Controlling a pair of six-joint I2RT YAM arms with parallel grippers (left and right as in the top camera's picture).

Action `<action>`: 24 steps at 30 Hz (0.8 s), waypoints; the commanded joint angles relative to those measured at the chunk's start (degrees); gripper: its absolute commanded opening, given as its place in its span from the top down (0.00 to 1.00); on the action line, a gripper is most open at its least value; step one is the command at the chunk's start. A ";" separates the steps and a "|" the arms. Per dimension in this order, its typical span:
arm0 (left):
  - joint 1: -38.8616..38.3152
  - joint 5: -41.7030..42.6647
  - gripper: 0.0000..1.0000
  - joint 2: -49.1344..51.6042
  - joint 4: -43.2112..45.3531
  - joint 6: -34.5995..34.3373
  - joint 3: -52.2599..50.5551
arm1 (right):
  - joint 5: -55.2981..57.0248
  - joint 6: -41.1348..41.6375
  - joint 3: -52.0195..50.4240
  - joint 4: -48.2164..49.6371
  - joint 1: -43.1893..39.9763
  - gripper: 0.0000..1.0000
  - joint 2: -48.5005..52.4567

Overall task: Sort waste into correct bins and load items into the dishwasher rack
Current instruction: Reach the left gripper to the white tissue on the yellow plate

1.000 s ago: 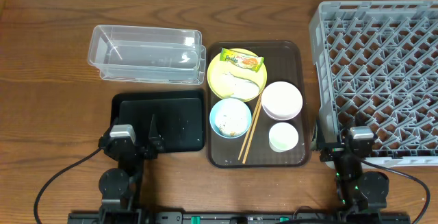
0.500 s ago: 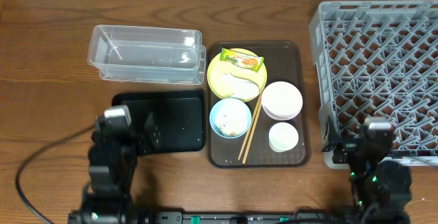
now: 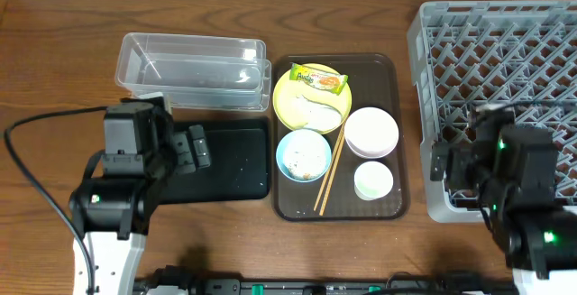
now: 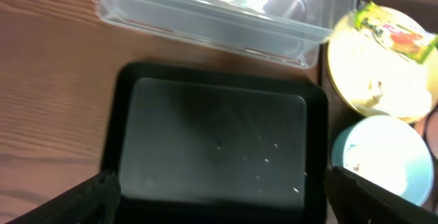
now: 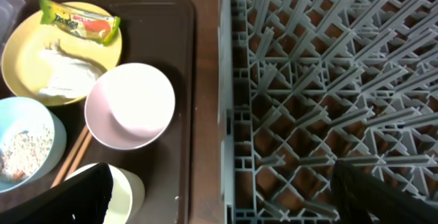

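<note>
On the brown serving tray (image 3: 394,78) sit a yellow plate (image 3: 297,106) with the green-yellow wrapper (image 3: 318,79) and white tissue (image 3: 317,111), a light-blue bowl (image 3: 303,154) holding rice, a white bowl (image 3: 371,132), a white cup (image 3: 373,180) and chopsticks (image 3: 329,167). The clear tub (image 3: 194,69) and black tray (image 3: 236,155) lie to the left. The grey rack (image 3: 505,69) stands to the right. My left gripper (image 4: 219,207) is open and empty above the black tray (image 4: 219,135). My right gripper (image 5: 229,203) is open and empty, above the rack's front left corner (image 5: 236,114).
The clear tub (image 4: 205,11) lies just beyond the black tray. The brown tray's right rim (image 5: 186,80) runs close beside the rack, with a narrow strip of wooden table between. The left arm's cable loops out over the table's left side, the right arm's over the rack.
Both grippers have risen and tilted nearly in place, the left over the black tray, the right over the rack's front left corner. The objects have not moved.
</note>
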 commanded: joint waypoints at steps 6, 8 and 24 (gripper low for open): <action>-2.05 12.52 0.03 4.61 13.90 -5.44 1.14 | 0.70 0.35 2.05 -0.26 0.42 0.01 1.46; -4.09 11.72 0.03 7.58 17.38 -7.58 1.62 | 0.68 0.35 2.05 -0.31 0.42 0.01 1.46; -27.30 1.77 0.02 38.10 30.95 -8.09 12.87 | 0.63 0.37 2.05 -1.33 0.42 0.01 1.46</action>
